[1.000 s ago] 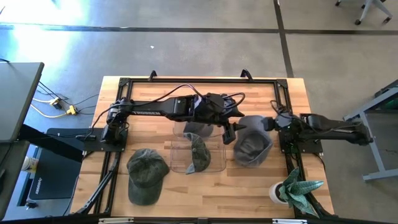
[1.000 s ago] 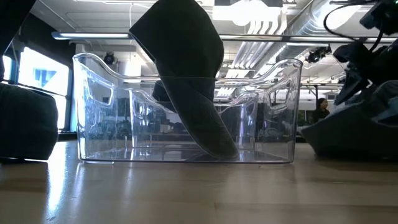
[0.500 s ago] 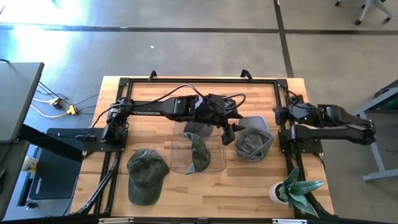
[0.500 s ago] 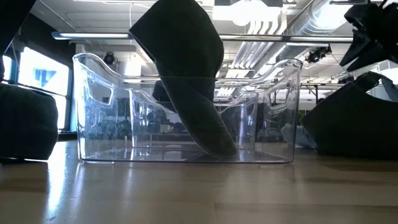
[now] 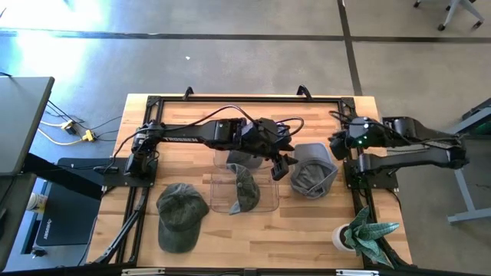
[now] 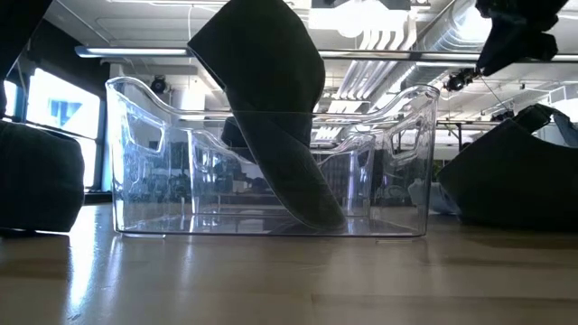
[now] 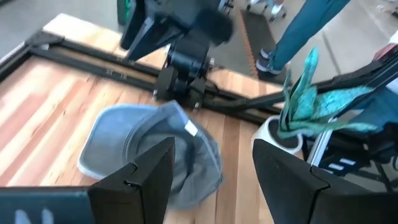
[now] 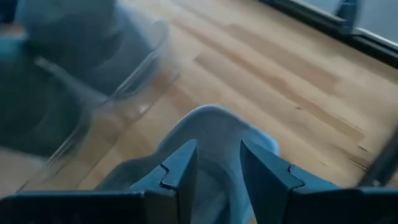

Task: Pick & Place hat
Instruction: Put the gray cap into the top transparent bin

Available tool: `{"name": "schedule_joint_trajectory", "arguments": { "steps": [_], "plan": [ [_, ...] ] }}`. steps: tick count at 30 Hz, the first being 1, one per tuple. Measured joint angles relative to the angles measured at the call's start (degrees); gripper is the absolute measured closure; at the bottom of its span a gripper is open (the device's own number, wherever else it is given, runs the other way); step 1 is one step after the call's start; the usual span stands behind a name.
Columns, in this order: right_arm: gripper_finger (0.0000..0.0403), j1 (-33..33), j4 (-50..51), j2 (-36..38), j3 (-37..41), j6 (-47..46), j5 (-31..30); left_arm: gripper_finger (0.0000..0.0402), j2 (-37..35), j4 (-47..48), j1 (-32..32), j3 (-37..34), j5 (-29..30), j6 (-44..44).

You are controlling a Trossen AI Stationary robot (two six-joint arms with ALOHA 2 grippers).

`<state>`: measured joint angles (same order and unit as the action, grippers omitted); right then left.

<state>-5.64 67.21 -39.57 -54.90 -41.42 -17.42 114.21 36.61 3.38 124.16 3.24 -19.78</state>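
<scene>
A grey hat [image 5: 311, 176] lies crown down on the table, right of the clear bin [image 5: 219, 192]; the low view has the grey hat [image 6: 515, 181] at its right. My left gripper [image 5: 281, 165] hangs open over the gap between bin and hat, and its wrist view looks down at the hat [image 7: 143, 149] past the gripper [image 7: 214, 149]. My right gripper [image 5: 336, 142] is open and raised [image 6: 515, 36] off the hat's far right side; the hat [image 8: 214, 124] shows below the gripper [image 8: 219, 152]. A dark green hat [image 5: 245, 192] leans inside the bin [image 6: 271, 162].
Another grey hat [image 5: 244, 159] lies at the bin's far end. A green hat [image 5: 182, 215] sits on the table left of the bin, near the front. A potted plant [image 5: 360, 230] stands at the near right corner. A person's leg [image 7: 305, 31] shows beyond the table.
My right gripper has come off the grey hat, risen, and drawn back toward the table's far right. The hat has settled on the table in a more compact shape. My left arm has barely moved.
</scene>
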Motion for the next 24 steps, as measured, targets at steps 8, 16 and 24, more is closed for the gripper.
{"name": "schedule_joint_trajectory", "arguments": {
  "steps": [8,16,24],
  "plan": [
    [0.0300,8.0,-1.8,-1.3,-0.5,4.2,7.0,0.0191,0.0,4.2,0.0,0.0,0.3,0.0],
    [0.0257,12.3,-2.7,-3.7,-0.5,15.5,21.2,0.0191,0.0,4.1,0.0,0.0,-1.0,0.2],
    [0.0178,17.0,-7.7,-13.2,-0.5,32.1,27.2,0.0191,0.0,4.0,0.0,0.0,-2.8,0.2]
  ]
}}
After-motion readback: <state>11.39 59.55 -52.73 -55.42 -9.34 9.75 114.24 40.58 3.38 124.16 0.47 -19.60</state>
